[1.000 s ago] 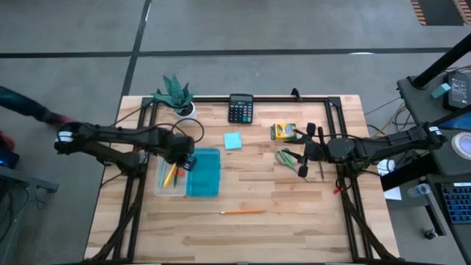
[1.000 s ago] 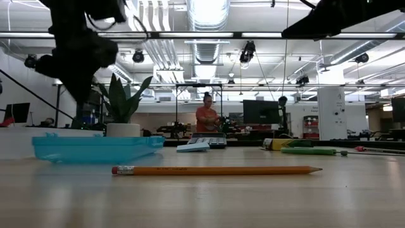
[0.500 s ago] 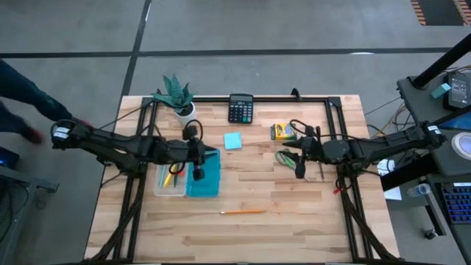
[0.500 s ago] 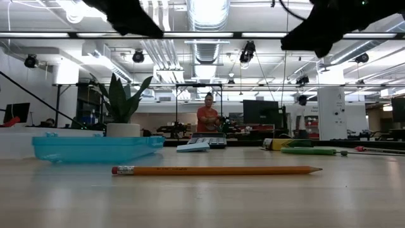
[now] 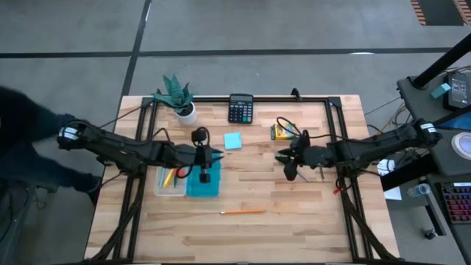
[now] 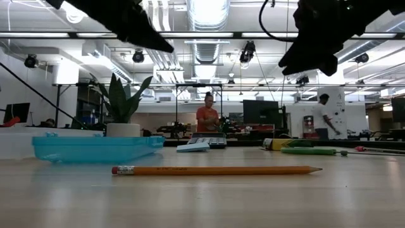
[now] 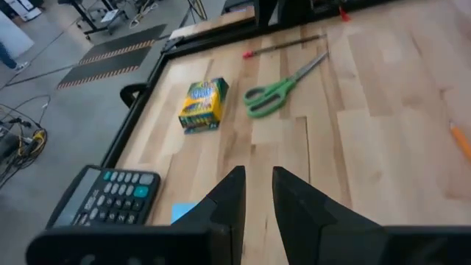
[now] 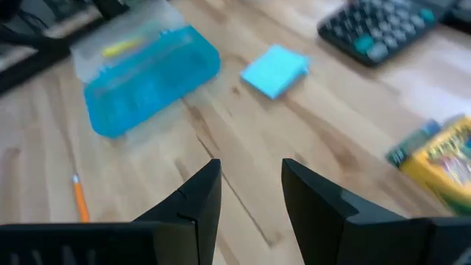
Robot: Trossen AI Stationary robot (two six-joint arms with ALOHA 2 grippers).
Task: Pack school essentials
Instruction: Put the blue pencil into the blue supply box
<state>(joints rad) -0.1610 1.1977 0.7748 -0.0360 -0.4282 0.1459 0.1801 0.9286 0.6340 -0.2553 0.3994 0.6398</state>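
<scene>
My left gripper (image 5: 215, 156) (image 7: 257, 184) hangs open with a narrow gap above the table, just right of the teal lid (image 5: 206, 178), holding nothing. My right gripper (image 5: 284, 163) (image 8: 250, 177) is open and empty, raised over the green-handled scissors (image 7: 283, 85), which lie flat. The yellow crayon box (image 5: 282, 131) lies just beyond the right gripper, and the light-blue sticky-note pad (image 5: 233, 140) lies flat between the two grippers. An orange pencil (image 5: 244, 211) (image 6: 215, 170) lies near the table's near edge. Yellow and orange pens lie in the clear box (image 5: 169, 180).
A calculator (image 5: 240, 108) and a white-potted plant (image 5: 178, 97) stand by the far edge. A thin red-ended stick (image 7: 283, 48) lies beyond the scissors. Black frame rails (image 5: 335, 125) cross the table. People stand in the room behind.
My left gripper has swung from above the clear box toward the table's right, past the teal lid, and risen. My right gripper has stayed over the scissors and come lower. Nothing on the table has shifted.
</scene>
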